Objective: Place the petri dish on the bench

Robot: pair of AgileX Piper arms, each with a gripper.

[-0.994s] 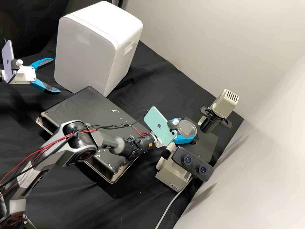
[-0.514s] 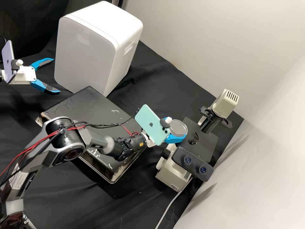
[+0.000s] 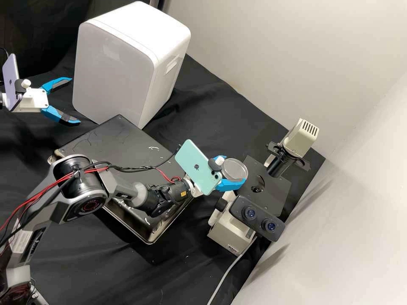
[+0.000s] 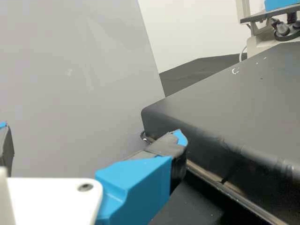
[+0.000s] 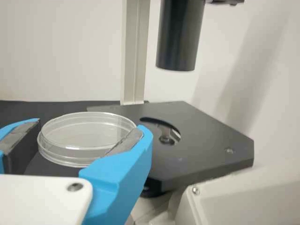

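Right gripper point(image 5: 84, 132), clasping petri dish point(image 3: 235, 168) (clear, round)

I get bright, even light; soft grey shadows streak the white side wall point(image 3: 339, 237), glints dot the black tray point(image 3: 118, 140).

Right arm point(image 3: 123, 192) is dark grey with a fat round joint, red and black cables point(image 3: 40, 198) strung along it, and a mint phone point(image 3: 197, 167) at the wrist. Left gripper point(image 3: 73, 101), just beside the white box point(image 3: 127, 63): white body, blue fingers point(image 4: 136, 183), black pads point(image 4: 166, 147), one screw point(image 4: 85, 187).
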